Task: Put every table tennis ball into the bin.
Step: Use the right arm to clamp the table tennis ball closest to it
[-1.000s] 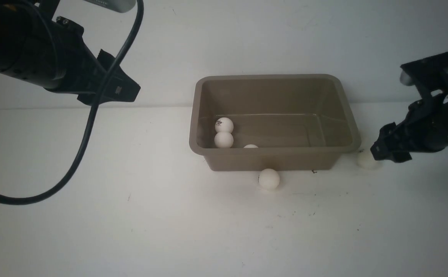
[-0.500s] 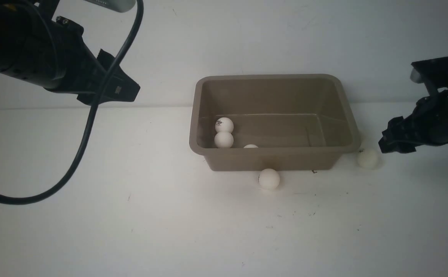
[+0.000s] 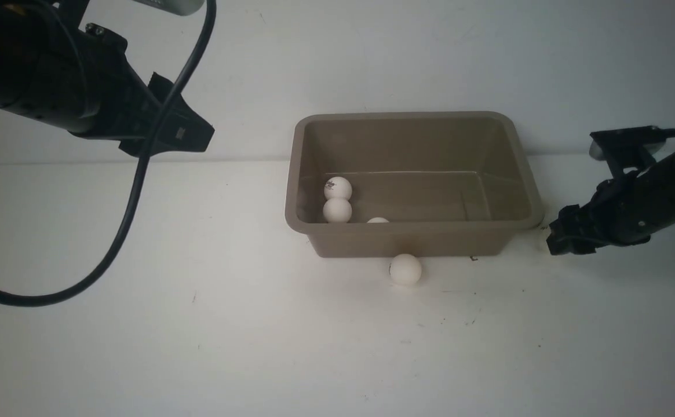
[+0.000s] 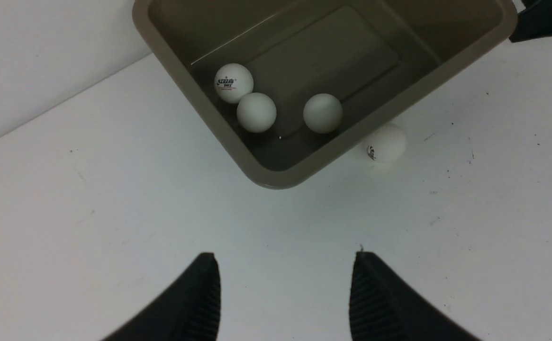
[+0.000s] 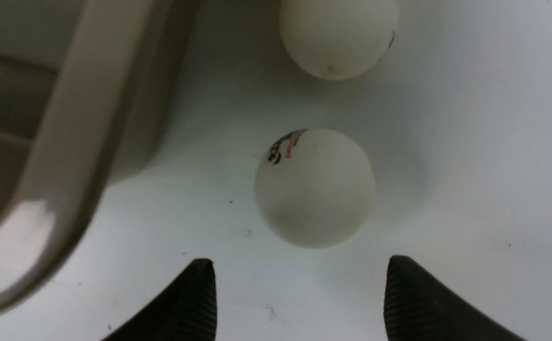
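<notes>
Three balls [image 4: 256, 112] lie in the bin [image 3: 412, 240] already, so the work left is out on the table [image 3: 227, 347], and the right gripper [image 5: 299, 259] is lined up on one of the strays. Its fingers [image 5: 185, 308] stand wide apart with nothing between them, low over the table just off the bin's right near corner. The marked ball [image 5: 314, 187] sits just ahead of the fingertips, roughly centred on the gap but not yet inside it (from the front the gripper hides it altogether). To my eye the part to do well is the last bit of approach: push straight on until the ball's widest part is level with the ribbed pads, keep the tips just clear of the table, and only then close, gently, since a light round ball will likely squirt out if pinched off-centre or nudged first. A nudge could also roll it into its neighbour [image 5: 337, 35], another ball just beyond it, or against the bin's wall close alongside. After that, lift clear of the rim before moving over the bin. The front ball [image 3: 405, 269] rests just beside the bin's front wall, well apart from this gripper. The left gripper [image 4: 284, 255] hangs high off to the left, fingers apart and empty, looking down on the bin
</notes>
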`<state>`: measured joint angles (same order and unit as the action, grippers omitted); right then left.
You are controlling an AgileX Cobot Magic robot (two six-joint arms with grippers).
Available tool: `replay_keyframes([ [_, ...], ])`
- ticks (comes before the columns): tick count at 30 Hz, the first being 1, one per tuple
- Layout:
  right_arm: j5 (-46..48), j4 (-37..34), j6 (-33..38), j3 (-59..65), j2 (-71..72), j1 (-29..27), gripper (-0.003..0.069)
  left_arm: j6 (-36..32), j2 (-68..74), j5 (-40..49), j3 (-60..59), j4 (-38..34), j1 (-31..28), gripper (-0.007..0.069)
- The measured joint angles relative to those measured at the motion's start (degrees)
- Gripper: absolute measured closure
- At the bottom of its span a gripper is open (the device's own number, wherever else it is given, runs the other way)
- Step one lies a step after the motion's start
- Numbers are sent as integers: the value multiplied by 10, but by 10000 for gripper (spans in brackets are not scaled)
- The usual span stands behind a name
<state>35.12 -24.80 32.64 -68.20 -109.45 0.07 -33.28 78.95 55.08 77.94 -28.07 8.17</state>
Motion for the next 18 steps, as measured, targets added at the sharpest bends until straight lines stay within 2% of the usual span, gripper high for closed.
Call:
replay_keyframes([
  [18, 5, -23, 19, -55, -10, 0, 227, 0, 0, 0, 0, -1, 0, 283],
])
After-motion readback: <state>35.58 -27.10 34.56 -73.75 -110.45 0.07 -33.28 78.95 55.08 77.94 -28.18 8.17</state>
